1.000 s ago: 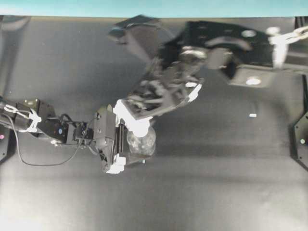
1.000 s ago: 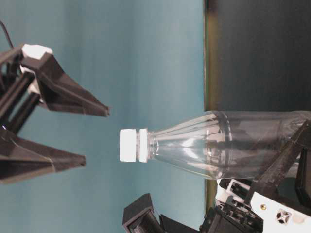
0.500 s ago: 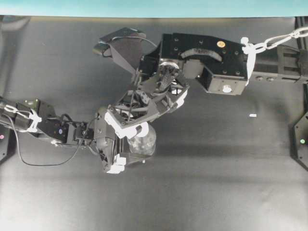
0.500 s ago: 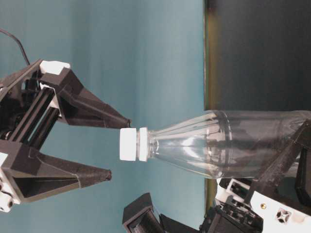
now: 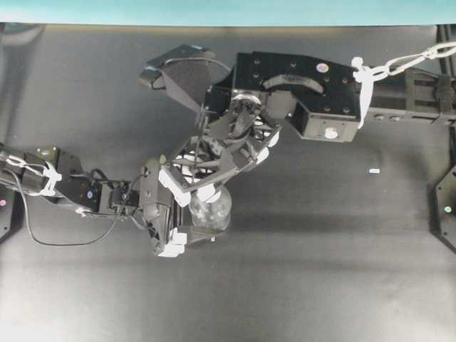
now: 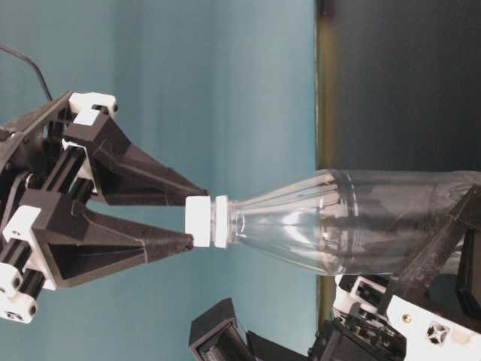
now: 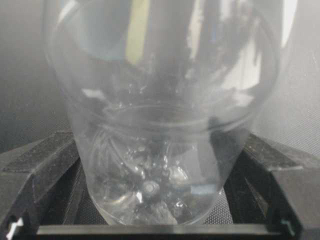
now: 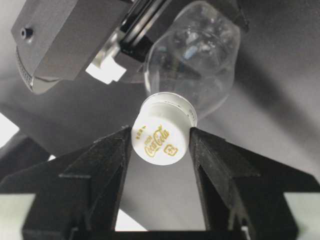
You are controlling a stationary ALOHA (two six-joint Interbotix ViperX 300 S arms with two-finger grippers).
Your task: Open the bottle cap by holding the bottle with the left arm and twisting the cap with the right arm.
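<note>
Bottle (image 5: 210, 209) stands upright on the dark table (image 5: 320, 271), roughly center-left in the overhead view. Clear body, white cap (image 8: 161, 134) on top, gold logo print visible on the cap face in the right wrist view.

Left claw (image 5: 179, 211) comes in level from the left of the bottle, low on the body. Left wrist view: bottle base (image 7: 155, 185) sits between the two black fingers (image 7: 40, 165), both sides against the plastic. Reads as clamped on the bottle, fingers wide apart because the body is wide.

Right claw (image 6: 192, 219) is above the bottle, pointing down at the cap, with the boxy right arm (image 5: 299, 92) reaching in from the right of the bottle. Table-level view: both black finger tips are at the cap's sides, one on each side, cap between them. Right wrist view agrees: cap sits squarely in the gap, fingers (image 8: 107, 165) flanking it on both sides and right up against the cap wall. Can't tell whether they're pressing firmly or just touching.

Cap is seated on the neck, collar ring (image 6: 221, 222) just below it; narrow clear gap between cap and ring.

Small white scrap (image 5: 374, 171) lies on the table well to the right of the bottle.
</note>
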